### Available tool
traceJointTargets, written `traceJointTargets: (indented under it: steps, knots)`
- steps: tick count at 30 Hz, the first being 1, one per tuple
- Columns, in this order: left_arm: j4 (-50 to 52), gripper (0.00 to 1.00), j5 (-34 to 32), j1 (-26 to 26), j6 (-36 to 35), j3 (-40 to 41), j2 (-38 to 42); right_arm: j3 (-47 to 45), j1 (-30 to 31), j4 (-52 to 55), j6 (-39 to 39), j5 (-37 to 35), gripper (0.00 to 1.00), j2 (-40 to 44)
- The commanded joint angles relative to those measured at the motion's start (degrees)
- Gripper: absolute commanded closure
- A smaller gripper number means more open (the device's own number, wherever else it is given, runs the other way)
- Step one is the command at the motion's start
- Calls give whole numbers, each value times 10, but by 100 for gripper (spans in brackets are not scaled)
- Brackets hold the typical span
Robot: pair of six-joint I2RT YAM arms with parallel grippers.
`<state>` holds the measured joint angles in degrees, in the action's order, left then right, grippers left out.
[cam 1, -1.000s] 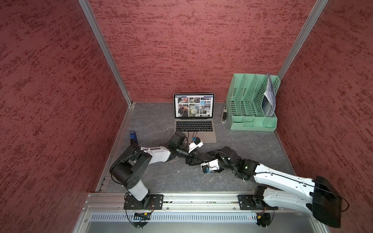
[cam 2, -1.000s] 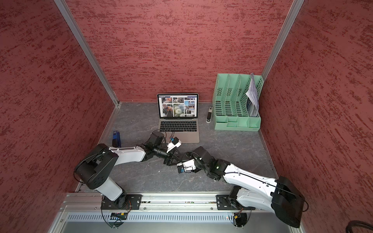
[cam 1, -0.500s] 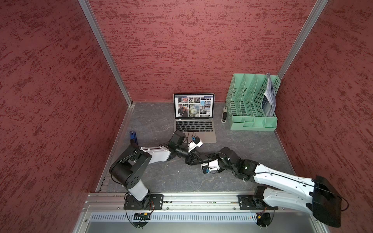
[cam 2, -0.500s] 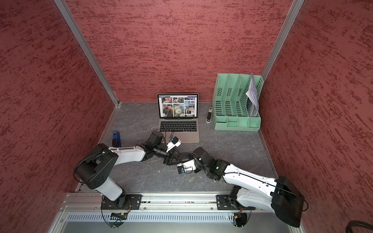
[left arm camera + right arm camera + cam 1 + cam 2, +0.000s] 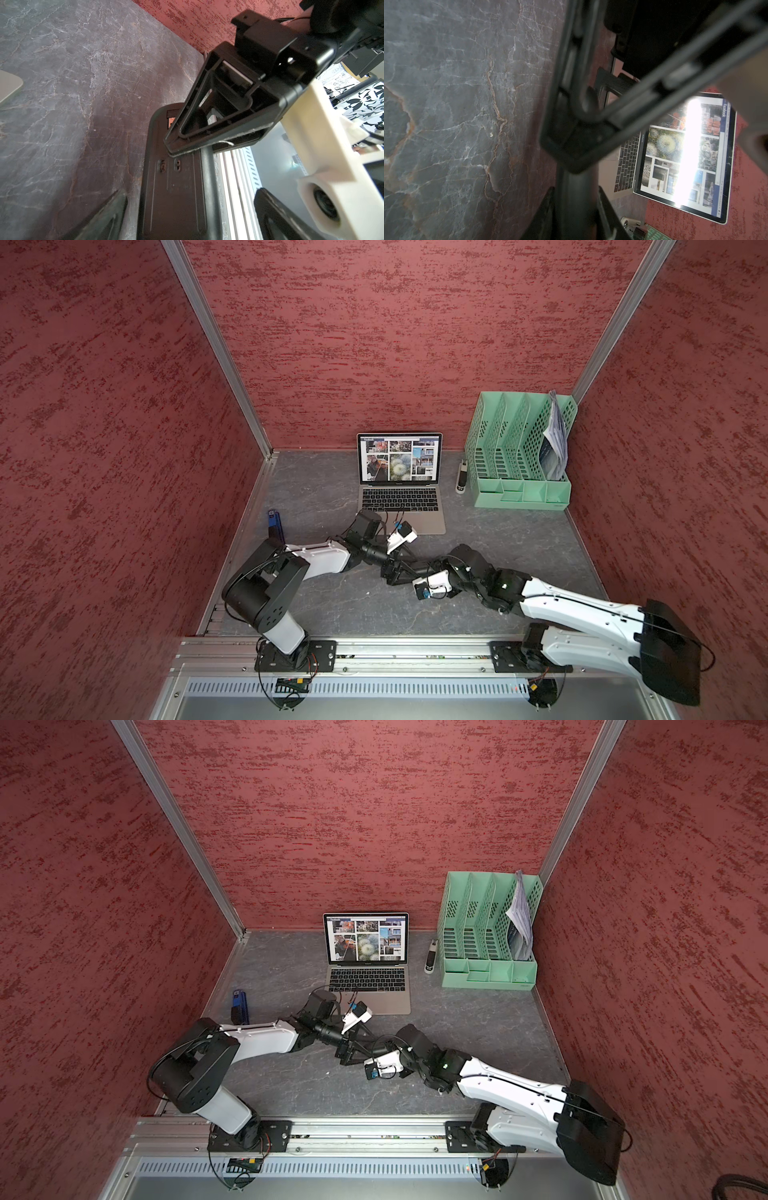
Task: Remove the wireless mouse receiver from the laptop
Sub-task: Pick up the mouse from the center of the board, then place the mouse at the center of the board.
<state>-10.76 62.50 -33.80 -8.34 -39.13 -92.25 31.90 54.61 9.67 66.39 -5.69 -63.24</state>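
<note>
Red rough-textured walls (image 5: 374, 344) enclose a grey marbled worktop (image 5: 324, 489). At the middle of the worktop's back edge, the slim silver-grey laptop (image 5: 401, 506) is shown open, with black keys, a large trackpad and a lit screen filled with a grid of photos. In the right wrist view a band of bright glare is seen across that screen. The wireless mouse receiver is too small to be made out in any view, so its place cannot be told.

A mint-green perforated file organiser (image 5: 490, 439) occupies the back right corner, with papers (image 5: 555, 439) stood in its rightmost slot. A small grey-and-black stapler-like item (image 5: 460, 477) lies just beside it. A blue-and-black stick-shaped gadget (image 5: 275, 524) lies near the left edge.

Both arms are brought together just in front of the laptop. The right gripper (image 5: 575, 199) appears pressed together on a flat black mouse (image 5: 176, 197), whose underside with small switch markings is seen in the left wrist view. The left gripper (image 5: 191, 193) is spread wide, its fingers (image 5: 108, 212) standing to either side of the mouse without touching it.
</note>
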Motion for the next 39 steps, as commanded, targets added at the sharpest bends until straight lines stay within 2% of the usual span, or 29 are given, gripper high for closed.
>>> traceJointTargets:
  steps: [1, 7, 10, 15, 18, 20, 26, 33, 39]
  knots:
    - [-16, 0, -11, 4, -9, -7, 15, 4, 3, 0, -14, -7, 100, 3]
    - [24, 0, -57, 32, -53, -4, 53, 10, 2, 23, -55, -1, 100, 9]
    - [-14, 0, -107, 64, -56, 28, 101, 17, 2, 51, -114, 4, 100, 16]
    - [-139, 0, -258, 100, -55, 95, 184, 26, -17, 94, -257, 25, 100, 39]
    - [-145, 0, -333, 102, -70, 97, 208, 37, -42, 107, -356, 47, 99, 58]
    - [-143, 0, -348, 103, -72, 98, 221, 46, -61, 112, -413, 56, 100, 65]
    - [-100, 0, -374, 102, -57, 90, 260, 59, -150, 79, -622, 144, 100, 78]
    - [-110, 0, -414, 102, -8, 130, 344, 22, -284, -65, -889, 278, 100, 64]
    - [-85, 0, -450, 99, 13, 162, 411, -34, -404, -215, -1051, 400, 99, 1]
